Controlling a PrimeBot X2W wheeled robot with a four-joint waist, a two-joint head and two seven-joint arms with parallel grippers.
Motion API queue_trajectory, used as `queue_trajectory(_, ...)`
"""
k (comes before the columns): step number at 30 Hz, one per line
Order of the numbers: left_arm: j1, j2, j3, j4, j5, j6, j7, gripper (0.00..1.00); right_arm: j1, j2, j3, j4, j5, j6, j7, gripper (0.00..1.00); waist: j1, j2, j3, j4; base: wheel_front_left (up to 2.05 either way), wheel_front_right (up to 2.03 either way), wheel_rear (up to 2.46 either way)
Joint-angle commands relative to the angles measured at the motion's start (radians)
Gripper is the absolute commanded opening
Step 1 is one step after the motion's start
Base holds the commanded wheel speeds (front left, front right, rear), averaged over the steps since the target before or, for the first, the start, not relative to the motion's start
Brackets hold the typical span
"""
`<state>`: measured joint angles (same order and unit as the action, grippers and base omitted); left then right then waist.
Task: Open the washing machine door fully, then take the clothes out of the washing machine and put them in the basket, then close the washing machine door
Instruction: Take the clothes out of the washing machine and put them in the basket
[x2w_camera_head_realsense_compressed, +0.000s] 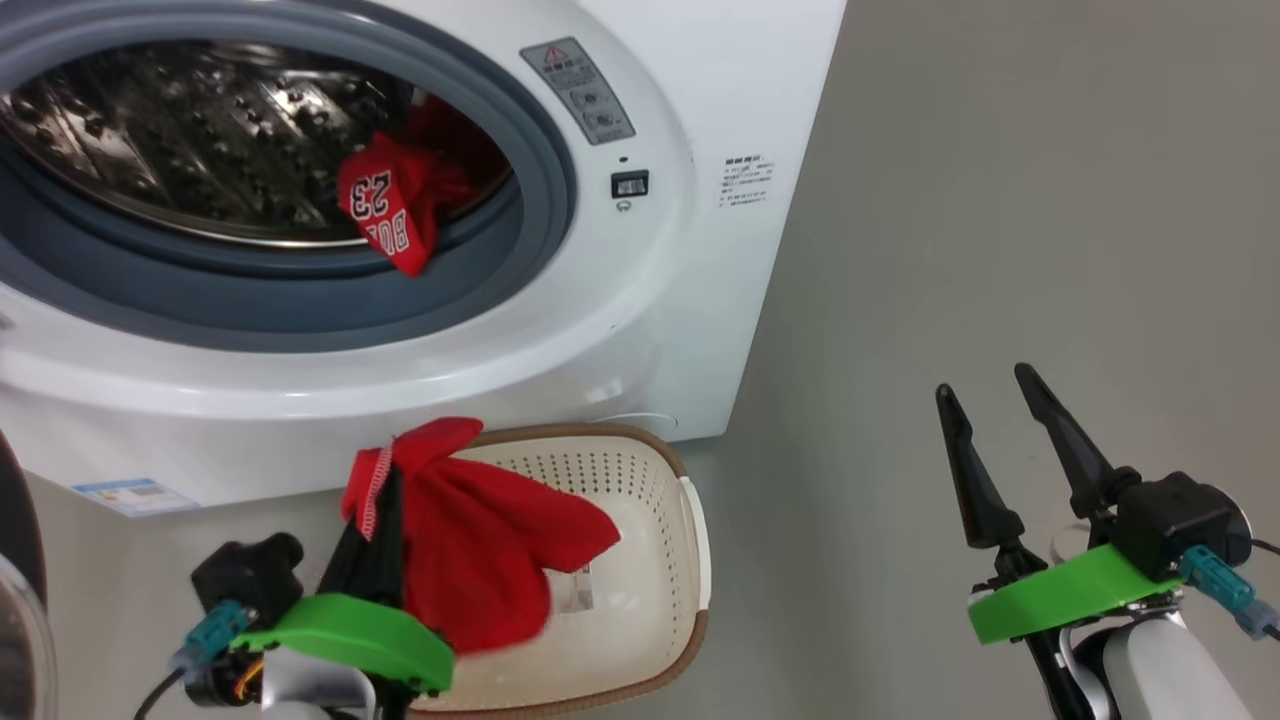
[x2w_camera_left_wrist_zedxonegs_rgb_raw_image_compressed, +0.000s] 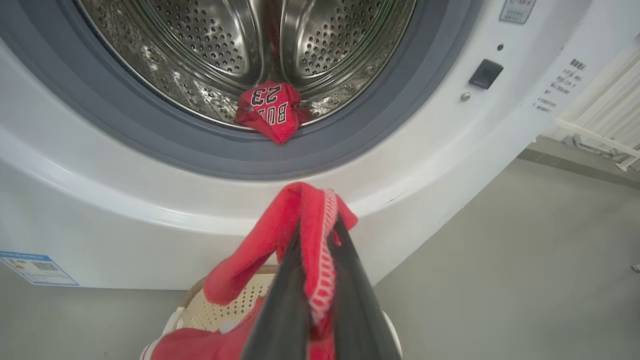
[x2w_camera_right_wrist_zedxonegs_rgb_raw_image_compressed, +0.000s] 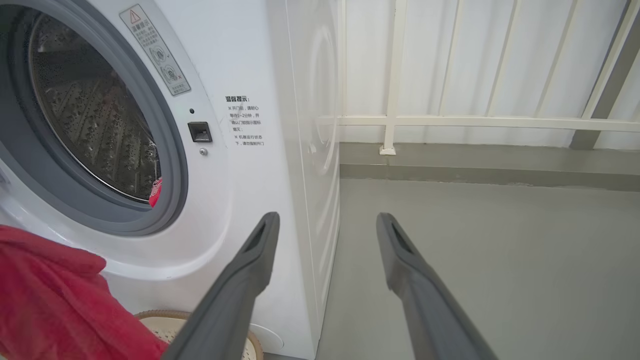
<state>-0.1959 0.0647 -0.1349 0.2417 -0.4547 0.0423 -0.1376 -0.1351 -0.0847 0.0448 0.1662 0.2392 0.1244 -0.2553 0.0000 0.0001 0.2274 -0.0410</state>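
The white washing machine (x2w_camera_head_realsense_compressed: 640, 300) stands open, and the dark rim of its door (x2w_camera_head_realsense_compressed: 15, 520) shows at the left edge of the head view. A red jersey printed 23 (x2w_camera_head_realsense_compressed: 390, 205) lies on the drum's front lip over the grey gasket; the left wrist view shows it too (x2w_camera_left_wrist_zedxonegs_rgb_raw_image_compressed: 270, 110). My left gripper (x2w_camera_head_realsense_compressed: 385, 470) is shut on a red garment with white trim (x2w_camera_head_realsense_compressed: 480, 560), which hangs over the cream basket (x2w_camera_head_realsense_compressed: 650, 500) on the floor in front of the machine. My right gripper (x2w_camera_head_realsense_compressed: 981, 380) stands open and holds nothing, off to the right above the floor.
Grey floor (x2w_camera_head_realsense_compressed: 1000, 250) stretches to the right of the machine. A white railing (x2w_camera_right_wrist_zedxonegs_rgb_raw_image_compressed: 450, 121) runs along the wall behind it. A small blue label (x2w_camera_head_realsense_compressed: 130, 495) sits at the machine's lower left corner.
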Motion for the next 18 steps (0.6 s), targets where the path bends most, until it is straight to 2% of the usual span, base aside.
queue_trajectory(1, -0.046, 0.006, 0.025, 0.016, -0.003, -0.013, -0.015, 0.0, -0.035, -0.004, 0.022, -0.025, 0.005, 0.006, -0.006, 1.0, 0.0, -0.0001, 0.022, -0.004, 0.0, 0.0, 0.0)
queue_trajectory(8, -0.184, -0.003, 0.009, 0.32, -0.046, -0.055, -0.024, 0.0, -0.066, -0.002, 0.031, -0.027, 0.003, 0.006, -0.006, 1.0, 0.0, -0.0001, 0.084, -0.022, 0.0, 0.0, 0.0)
queue_trajectory(18, -0.38, -0.01, 0.001, 0.727, -0.125, -0.101, 0.061, 0.0, -0.115, 0.007, 0.052, -0.026, 0.004, 0.006, -0.006, 1.0, 0.0, -0.0001, 0.18, -0.06, 0.0, 0.0, 0.0)
